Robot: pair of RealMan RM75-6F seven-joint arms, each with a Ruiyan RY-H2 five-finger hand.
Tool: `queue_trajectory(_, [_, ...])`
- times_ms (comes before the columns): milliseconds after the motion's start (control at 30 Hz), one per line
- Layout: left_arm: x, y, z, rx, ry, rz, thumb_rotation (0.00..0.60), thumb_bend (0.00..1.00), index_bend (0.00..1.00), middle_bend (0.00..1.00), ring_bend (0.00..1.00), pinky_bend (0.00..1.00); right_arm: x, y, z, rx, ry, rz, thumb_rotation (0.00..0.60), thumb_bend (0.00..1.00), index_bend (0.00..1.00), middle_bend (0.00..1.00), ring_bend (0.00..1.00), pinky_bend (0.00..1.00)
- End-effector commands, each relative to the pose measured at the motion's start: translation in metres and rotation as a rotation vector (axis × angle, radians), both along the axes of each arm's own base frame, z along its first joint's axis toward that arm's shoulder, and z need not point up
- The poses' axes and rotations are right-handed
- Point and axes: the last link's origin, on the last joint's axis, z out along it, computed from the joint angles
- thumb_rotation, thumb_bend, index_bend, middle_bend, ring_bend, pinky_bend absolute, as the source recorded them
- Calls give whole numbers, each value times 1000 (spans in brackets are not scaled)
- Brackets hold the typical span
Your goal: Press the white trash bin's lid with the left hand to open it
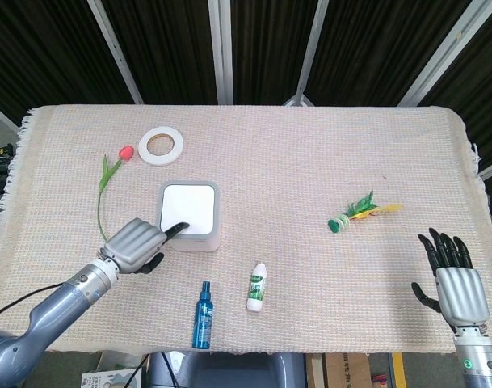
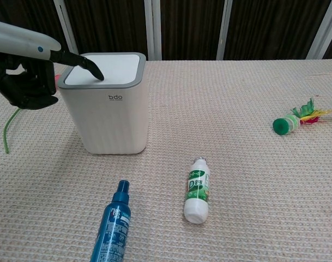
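Observation:
The white trash bin (image 1: 215,236) (image 2: 114,117) stands left of the table's middle, its grey-rimmed white lid (image 1: 189,208) (image 2: 116,68) lying flat and closed. My left hand (image 1: 135,245) (image 2: 26,82) is at the bin's near-left side, with one dark fingertip (image 2: 95,71) stretched out onto the lid's near-left part and the other fingers curled in. It holds nothing. My right hand (image 1: 454,279) hovers near the table's front right edge, fingers spread and empty, far from the bin; it shows only in the head view.
A blue spray bottle (image 1: 202,315) (image 2: 112,224) and a white bottle (image 1: 258,287) (image 2: 197,190) lie in front of the bin. A tape roll (image 1: 161,145) and a tulip (image 1: 108,174) lie behind and left of it. A green feathered toy (image 1: 359,212) (image 2: 296,120) lies at the right.

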Motion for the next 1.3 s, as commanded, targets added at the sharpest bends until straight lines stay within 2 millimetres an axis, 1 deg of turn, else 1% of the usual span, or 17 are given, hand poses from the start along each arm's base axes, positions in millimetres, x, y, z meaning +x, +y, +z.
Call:
queue_trajectory(33, [-1,-1,0,-1,11,7,600,728,119,864,817,811,0,0,0,0,-1,1,600,267,101,19,5,0])
queue_trajectory(200, [-3,-1,1,6,23,16,600,728,121,866,819,813,0,0,1,-3,-4,3,600,268,101,19,5,0])
queue_trajectory(367, [9,1,7,59,-38,-20,600,714,127,846,802,813,0,0,0,-5,-3,1,600,268,101,19,5,0])
queue_trajectory(467, [20,-3,16,107,-114,-62,600,648,126,813,792,813,0,0,0,-3,-3,3,600,268,101,19,5,0])
queue_trajectory(500, [23,-5,20,129,-137,-80,600,603,125,791,783,812,0,0,0,-2,-3,2,600,268,101,19,5,0])
queue_trajectory(567, [28,-9,32,190,-192,-117,600,539,123,750,748,796,0,0,0,-1,-2,0,600,268,101,19,5,0])
queue_trajectory(633, [29,-15,44,258,-237,-151,600,483,126,682,672,751,-1,-1,0,0,-2,-1,600,268,101,19,5,0])
queue_trajectory(700, [21,-24,55,324,-246,-166,600,428,130,599,578,699,-1,-1,0,3,-2,0,600,268,101,19,6,0])
queue_trajectory(767, [6,-37,65,391,-212,-159,600,363,132,500,469,624,0,0,0,4,-3,3,600,268,101,18,5,0])
queue_trajectory(800, [-5,-45,69,425,-178,-143,600,324,132,449,411,570,0,0,-1,5,-3,6,600,268,101,19,5,0])
queue_trajectory(833, [-30,-54,76,472,-108,-74,600,294,132,409,364,517,1,0,-1,11,1,7,600,268,101,19,5,0])
queue_trajectory(867, [-50,-68,81,524,-78,-23,600,281,132,388,340,486,1,1,-1,15,5,8,600,268,101,19,5,0])
queue_trajectory(967, [-81,-82,81,579,-59,17,600,265,132,321,258,380,2,1,-1,17,0,10,600,268,101,19,5,0])
queue_trajectory(1033, [-91,-85,81,588,-57,31,600,234,132,273,202,304,2,1,-1,16,-1,11,600,268,101,19,5,0])
queue_trajectory(1067, [-100,-88,81,595,-54,49,600,214,132,253,180,274,2,1,-1,15,-1,12,600,268,101,19,5,0])
queue_trajectory(1167, [-118,-95,80,602,-57,89,600,180,132,212,149,225,3,1,-1,14,-2,16,600,268,101,19,5,0])
queue_trajectory(1300, [-139,-106,79,596,-102,153,600,172,132,143,87,162,4,2,-1,13,2,27,600,268,101,19,5,0])
